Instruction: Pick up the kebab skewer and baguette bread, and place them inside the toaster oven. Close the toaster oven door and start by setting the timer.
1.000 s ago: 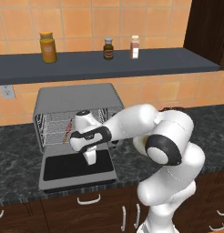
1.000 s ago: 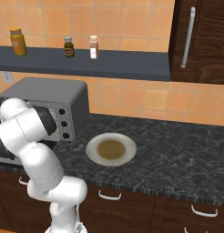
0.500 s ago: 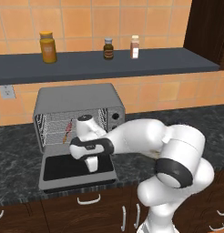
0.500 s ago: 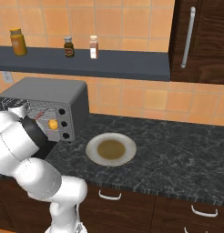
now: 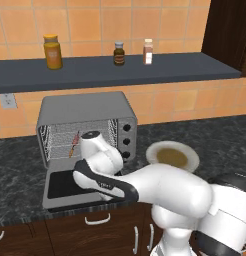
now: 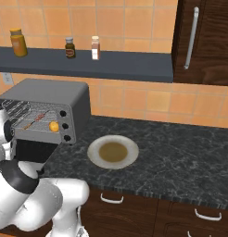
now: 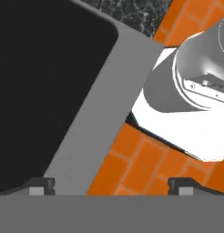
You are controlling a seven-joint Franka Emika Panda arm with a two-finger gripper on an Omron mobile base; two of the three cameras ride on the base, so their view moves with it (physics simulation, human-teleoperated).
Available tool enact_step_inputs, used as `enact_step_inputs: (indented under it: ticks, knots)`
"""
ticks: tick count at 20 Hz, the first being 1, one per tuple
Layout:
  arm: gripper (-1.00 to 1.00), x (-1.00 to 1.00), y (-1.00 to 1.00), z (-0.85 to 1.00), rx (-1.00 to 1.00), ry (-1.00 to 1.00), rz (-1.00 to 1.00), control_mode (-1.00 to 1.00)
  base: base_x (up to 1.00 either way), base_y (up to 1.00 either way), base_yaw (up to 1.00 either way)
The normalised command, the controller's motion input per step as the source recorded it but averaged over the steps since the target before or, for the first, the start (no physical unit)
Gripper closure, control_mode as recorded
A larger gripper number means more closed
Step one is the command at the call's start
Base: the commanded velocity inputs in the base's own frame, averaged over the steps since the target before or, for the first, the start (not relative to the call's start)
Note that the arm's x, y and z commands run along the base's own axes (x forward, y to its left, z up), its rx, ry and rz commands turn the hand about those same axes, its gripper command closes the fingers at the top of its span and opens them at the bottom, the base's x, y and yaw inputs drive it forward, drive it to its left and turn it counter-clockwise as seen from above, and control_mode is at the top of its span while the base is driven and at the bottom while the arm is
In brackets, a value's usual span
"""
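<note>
Dark stone counter (image 6: 180,152), toaster oven door (image 5: 65,187) down, half hidden by arm, hand (image 7: 109,186) fingers apart, empty.

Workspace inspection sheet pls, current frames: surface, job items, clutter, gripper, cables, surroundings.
Surface: dark speckled counter, white plate with a brown centre beside the oven.
Job's things: toaster oven with its toaster oven door dropped flat; kebab skewer on a rack inside; baguette bread inside, near the knobs.
Clutter: three jars on the shelf.
Gripper: gripper open over the door's frame edge, holding nothing.
Cables: nothing seen; wall outlet left of the oven.
Surroundings: orange tile wall, dark cabinet with a bar handle.
</note>
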Motion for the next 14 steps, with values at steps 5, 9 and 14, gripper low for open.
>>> enact_step_inputs:
  ticks: [5,9,14]
  knots:
    - [-1.0,-0.97,-0.1,0.0,-0.01,0.0,0.54,-1.0,0.0,0.0,0.0]
    - [-1.0,-0.25,-0.06,-0.05,0.0,0.01,0.63,-1.0,0.0,0.0,0.0]
    - [-1.0,0.19,-0.03,-0.12,0.0,0.0,0.49,-1.0,0.0,0.0,0.0]
